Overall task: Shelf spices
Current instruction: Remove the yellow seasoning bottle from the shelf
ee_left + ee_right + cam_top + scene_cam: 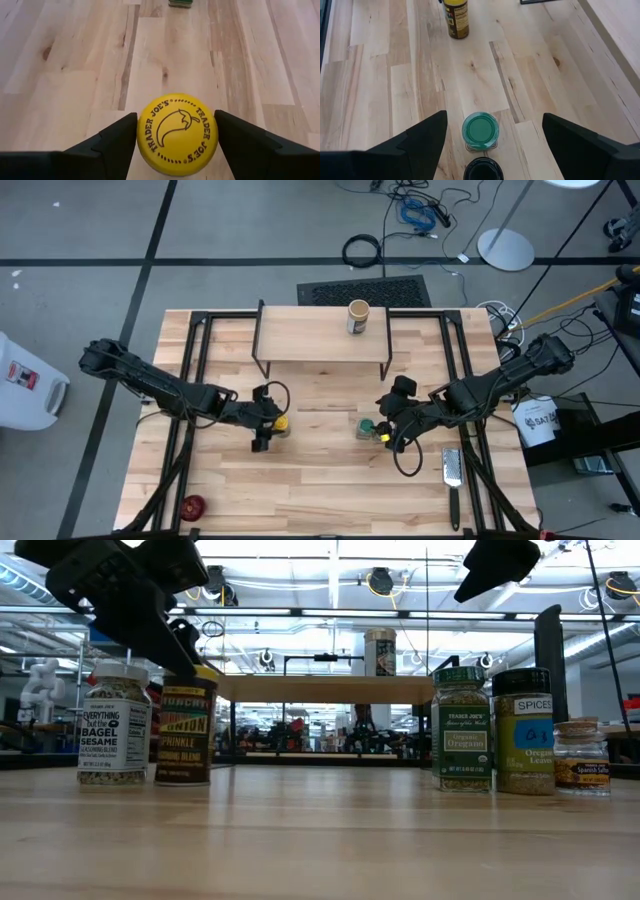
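The yellow lid [177, 134] reads "TRADER JOE'S" twice around a chili drawing. On the counter, the white-capped jar [114, 723] says "EVERYTHING but the BAGEL SESAME". The green-lidded jar [461, 728] reads "TRADER JOE'S Organic Oregano", and the dark-lidded jar [522, 730] beside it "SPICES".

A shelf [320, 340] stands at the back of the counter [320, 490] with one jar [358, 317] on top. Before it, three jars [370, 428] stand right, two [281, 423] left. A grater [452, 468] lies farther right.
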Available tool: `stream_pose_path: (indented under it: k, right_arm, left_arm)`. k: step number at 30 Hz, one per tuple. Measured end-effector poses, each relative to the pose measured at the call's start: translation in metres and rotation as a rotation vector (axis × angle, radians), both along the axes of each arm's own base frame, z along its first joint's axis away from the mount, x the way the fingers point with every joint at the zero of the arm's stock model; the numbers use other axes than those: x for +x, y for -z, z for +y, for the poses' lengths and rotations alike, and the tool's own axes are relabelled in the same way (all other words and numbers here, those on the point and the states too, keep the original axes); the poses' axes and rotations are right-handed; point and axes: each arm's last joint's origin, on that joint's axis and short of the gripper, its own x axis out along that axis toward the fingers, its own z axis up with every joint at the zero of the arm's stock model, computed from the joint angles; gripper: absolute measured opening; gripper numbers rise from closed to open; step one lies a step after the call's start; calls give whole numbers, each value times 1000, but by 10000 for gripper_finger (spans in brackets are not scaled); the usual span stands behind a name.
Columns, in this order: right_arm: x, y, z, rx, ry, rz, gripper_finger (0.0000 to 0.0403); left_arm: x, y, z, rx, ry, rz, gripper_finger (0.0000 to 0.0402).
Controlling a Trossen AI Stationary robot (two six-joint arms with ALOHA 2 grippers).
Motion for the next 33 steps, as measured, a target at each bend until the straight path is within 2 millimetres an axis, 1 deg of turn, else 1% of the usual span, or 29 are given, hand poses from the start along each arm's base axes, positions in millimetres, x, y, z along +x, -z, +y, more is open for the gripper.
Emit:
stream_pose_path:
  k: [13,19,23,29,33]
  right_arm:
    - [0,0,0,0,0,0,315]
    - [0,0,0,1,1,0,315]
    - [0,0,0,1,1,0,315]
    - [0,0,0,1,1,0,315]
    - [0,0,0,1,2,-5,315]
  left_arm:
    - [-2,1,-1,-5,11,24,272]
    - [2,-8,-2,-15,10,-5,272]
    - [3,-12,-2,-16,11,-13,272]
    - [2,-14,-2,-18,12,-22,272]
    - [-1,-20,0,-8,-8,-57,272]
